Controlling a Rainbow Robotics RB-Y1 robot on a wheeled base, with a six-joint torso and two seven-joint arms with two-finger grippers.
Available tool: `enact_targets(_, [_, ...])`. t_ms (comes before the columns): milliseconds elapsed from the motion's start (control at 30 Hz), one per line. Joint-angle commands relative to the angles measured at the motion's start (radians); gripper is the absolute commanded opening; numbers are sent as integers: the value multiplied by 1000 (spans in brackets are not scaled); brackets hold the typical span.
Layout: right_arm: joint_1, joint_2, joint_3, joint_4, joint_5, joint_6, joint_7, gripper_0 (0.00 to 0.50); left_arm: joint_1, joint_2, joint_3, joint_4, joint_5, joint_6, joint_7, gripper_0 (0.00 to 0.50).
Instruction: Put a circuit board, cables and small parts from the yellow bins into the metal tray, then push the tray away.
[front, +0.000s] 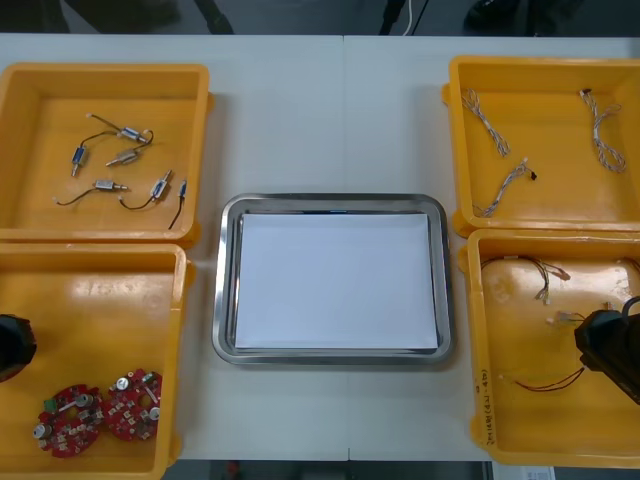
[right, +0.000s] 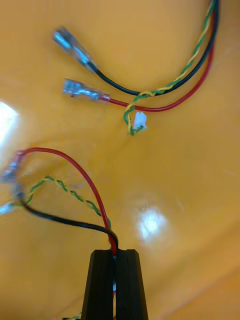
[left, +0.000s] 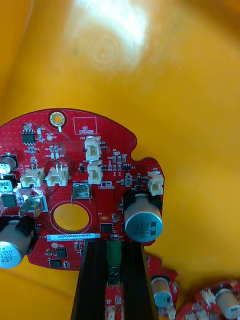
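- The metal tray (front: 222, 300) held nothing but its white liner, so I judged that all the loading and the final push remained to be done.
- Left of the tray, over the nearer yellow bin (front: 90, 300), my left end effector (left: 114, 270) was clenched on the edge of a red circuit board (left: 75, 190).
- Right of the tray, inside the nearer right bin (front: 540, 400), my right end effector (right: 116, 280) pinched a red and black cable (right: 111, 236).

Red circuit board (left: 112, 200) has "QC STICKER" printed on it, and its white label strip (left: 74, 235) starts 25DRV04. Capacitor (left: 11, 247) beside that says 330, 63V. Lower-right yellow bin (front: 484, 400) has rim scribble, unreadable tbh.
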Motion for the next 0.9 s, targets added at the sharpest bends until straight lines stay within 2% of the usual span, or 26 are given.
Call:
enact_targets(33, [-25,-11,-96,-118,-19,86,8,0,-69,83,31,-73,30,86,28,0])
enact_targets(233, [-88,-28,-171,-225,-39,238,28,0,-160,129,37,-120,123,185,32,0])
enact_targets(333, [-115,-53,-183,-253,-59,241,42,0,-195,147,26,-136,162,213,32,0])
enact_targets(533, [-158,-169,-225,-262,-214,241,70,0,-273,187,-64,-188,186,244,37,0])
enact_targets(633, [-177,-246,-237,-262,-294,241,83,0,-336,199,-124,-199,197,257,42,0])
enact_targets(800, [-209,-335,-238,-261,-366,241,108,0,-428,199,-206,-202,209,280,54,0])
enact_targets(900, [-236,-386,-238,-242,-413,241,171,0,-488,199,-268,-202,211,288,68,0])
